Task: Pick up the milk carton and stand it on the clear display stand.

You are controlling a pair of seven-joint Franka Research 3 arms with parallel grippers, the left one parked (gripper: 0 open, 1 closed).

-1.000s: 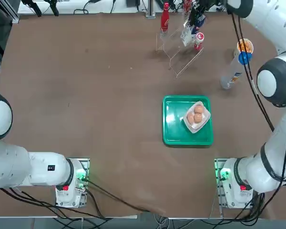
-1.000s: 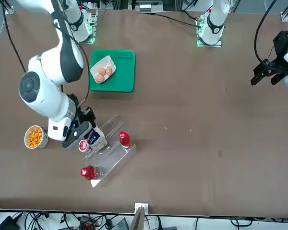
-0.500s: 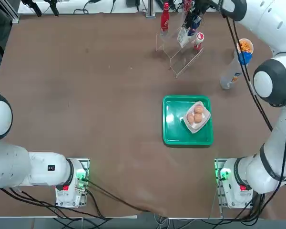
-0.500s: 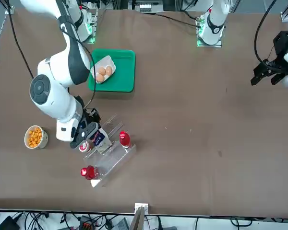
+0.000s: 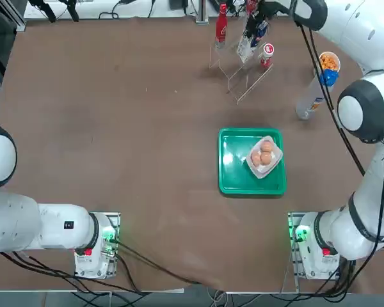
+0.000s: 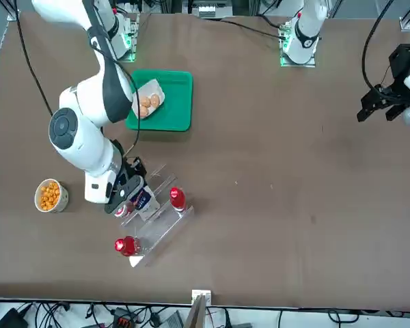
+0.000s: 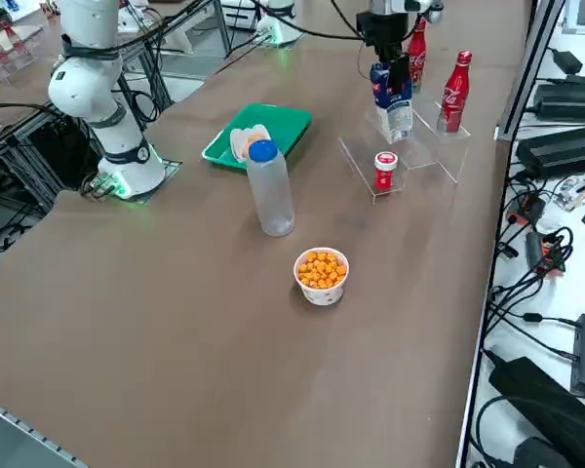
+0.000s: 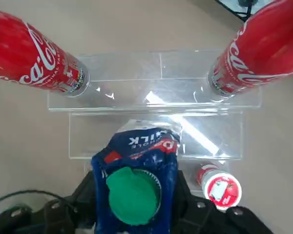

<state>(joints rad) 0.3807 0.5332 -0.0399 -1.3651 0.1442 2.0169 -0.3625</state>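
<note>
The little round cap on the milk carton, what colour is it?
Green, on the dark blue gable-top milk carton; the right wrist view shows it best.

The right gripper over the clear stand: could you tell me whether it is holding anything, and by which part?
The right gripper has its fingers on either side of the milk carton, at its blue upper part below the green cap. Whether it grips or has released cannot be told.

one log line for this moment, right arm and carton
right gripper: around milk carton | carton: upright on clear display stand middle tier | coke bottles: top tier
</note>
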